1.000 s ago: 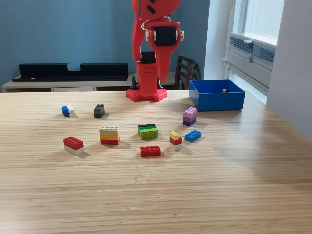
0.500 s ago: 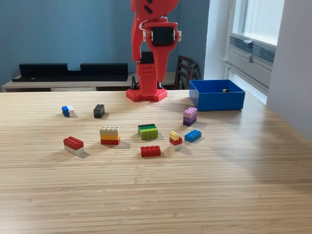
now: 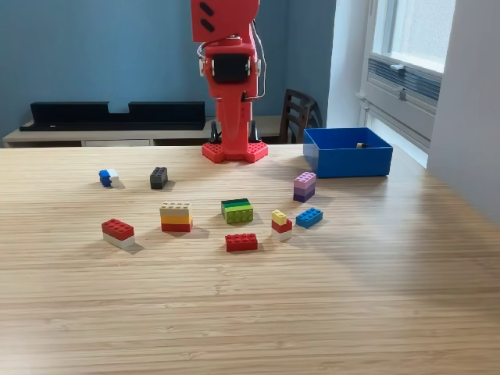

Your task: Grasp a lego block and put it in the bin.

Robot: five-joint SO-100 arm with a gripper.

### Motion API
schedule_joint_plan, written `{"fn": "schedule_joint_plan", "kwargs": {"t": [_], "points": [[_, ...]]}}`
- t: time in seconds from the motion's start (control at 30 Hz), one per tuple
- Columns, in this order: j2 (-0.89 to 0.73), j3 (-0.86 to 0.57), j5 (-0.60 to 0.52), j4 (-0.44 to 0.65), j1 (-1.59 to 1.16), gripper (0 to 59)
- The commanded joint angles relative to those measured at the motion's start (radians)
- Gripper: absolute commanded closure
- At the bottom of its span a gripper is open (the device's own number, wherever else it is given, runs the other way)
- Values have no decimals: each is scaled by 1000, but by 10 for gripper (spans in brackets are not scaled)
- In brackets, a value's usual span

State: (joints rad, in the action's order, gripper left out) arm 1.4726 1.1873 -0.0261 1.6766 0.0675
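The arm [image 3: 226,78] stands upright over its base [image 3: 234,151] at the table's [image 3: 250,312] far edge. The gripper [image 3: 234,129] points down, well above the surface; its opening cannot be told, and nothing shows in its grip. The bin [image 3: 348,152] sits near the exterior view's right table edge. 9 lego blocks [image 3: 237,211] lie scattered mid-table, mostly apart from one another. The table's near half is bare wood.
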Motion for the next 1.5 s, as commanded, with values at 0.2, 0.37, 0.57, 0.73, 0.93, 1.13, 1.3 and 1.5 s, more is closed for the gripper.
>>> {"fn": "schedule_joint_plan", "kwargs": {"t": [0.2,0.37,0.57,0.73,0.93,1.13,1.3,1.5], "points": [[34,40,75,-89,9,586],[31,21,118,-123,-18,547],[20,-41,158,-124,-72,388],[17,-57,199,-146,-127,355],[12,-31,265,-209,-152,342],[5,-15,327,-259,-152,330],[-110,-46,356,-281,-156,329],[-252,-67,364,-281,-178,329]]}}
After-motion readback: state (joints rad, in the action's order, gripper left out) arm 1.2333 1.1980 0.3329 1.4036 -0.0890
